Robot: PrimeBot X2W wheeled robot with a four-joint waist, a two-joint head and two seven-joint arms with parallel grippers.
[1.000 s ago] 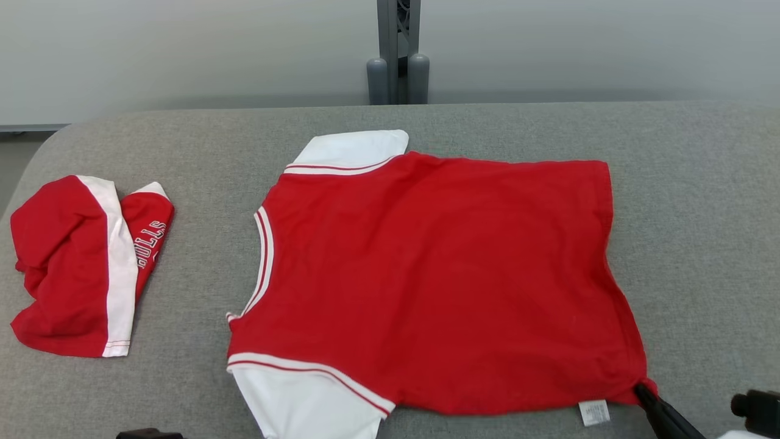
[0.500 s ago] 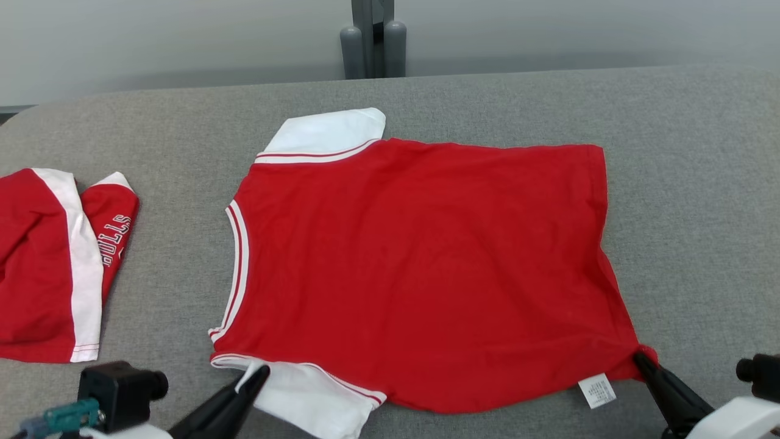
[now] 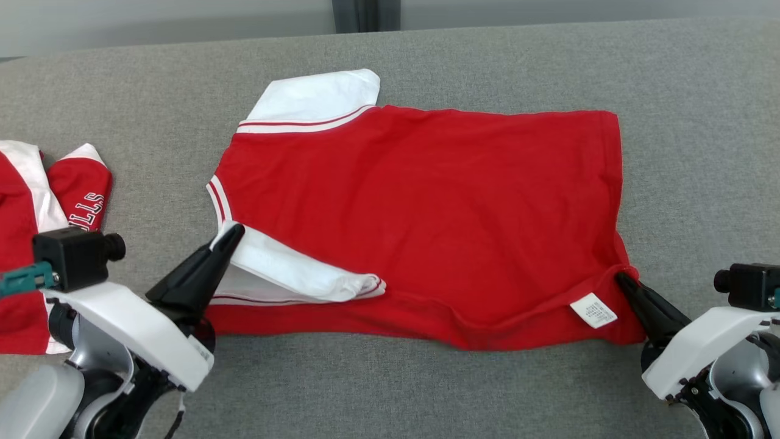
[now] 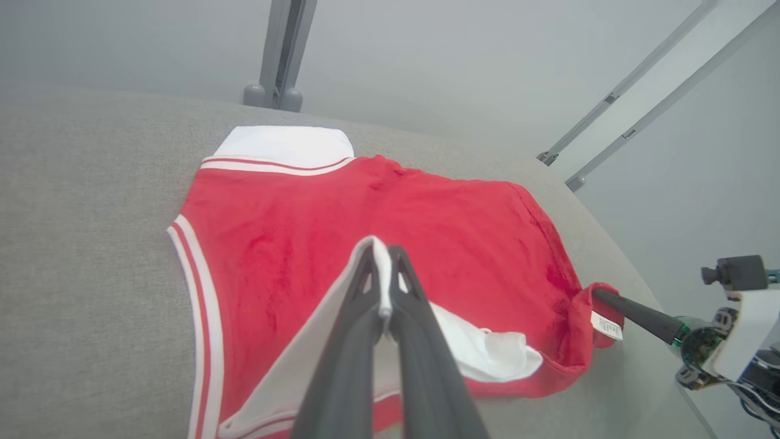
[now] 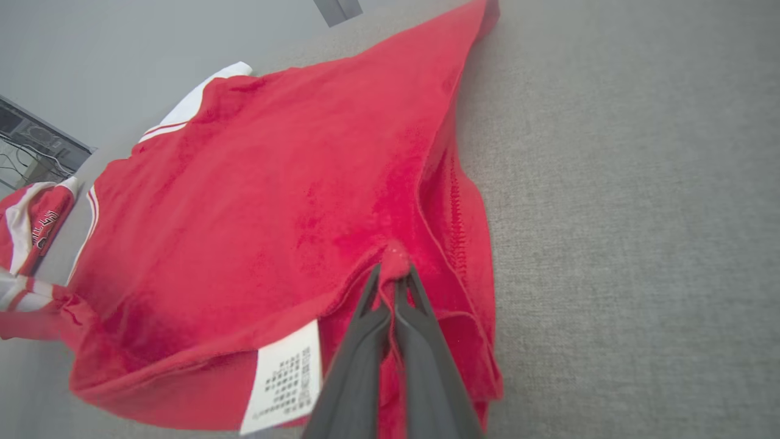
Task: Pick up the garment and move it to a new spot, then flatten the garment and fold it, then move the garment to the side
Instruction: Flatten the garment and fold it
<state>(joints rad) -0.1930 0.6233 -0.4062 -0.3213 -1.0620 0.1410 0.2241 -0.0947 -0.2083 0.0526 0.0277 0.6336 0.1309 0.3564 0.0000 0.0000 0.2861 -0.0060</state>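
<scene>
Nearest, the left hand [image 3: 234, 231] grasps the garment's white sleeve [image 3: 292, 271], and the right hand [image 3: 621, 279] is clenched on its hem corner beside the label [image 3: 593, 310]. The red garment [image 3: 439, 201] lies spread across the grey tabletop [image 3: 487, 55], its near edge folded over.

White arm shells [image 3: 134, 329] carry long black tapered fingers [image 3: 195, 277] and boxy black cameras [image 3: 73, 259].

Grey fabric-covered surface [image 3: 426, 390], rounded at its corners. Second red-and-white cloth piece [image 3: 76, 180] lies crumpled at the left edge (white lettering on it, partly hidden, reads "LLS"). Grey upright post [image 3: 364, 13] behind the far edge, plain pale wall [image 4: 426, 61] beyond. Slanted pale rails [image 4: 640, 73] at one side. Dark shelf with cables [image 5: 30, 143] in the background.
</scene>
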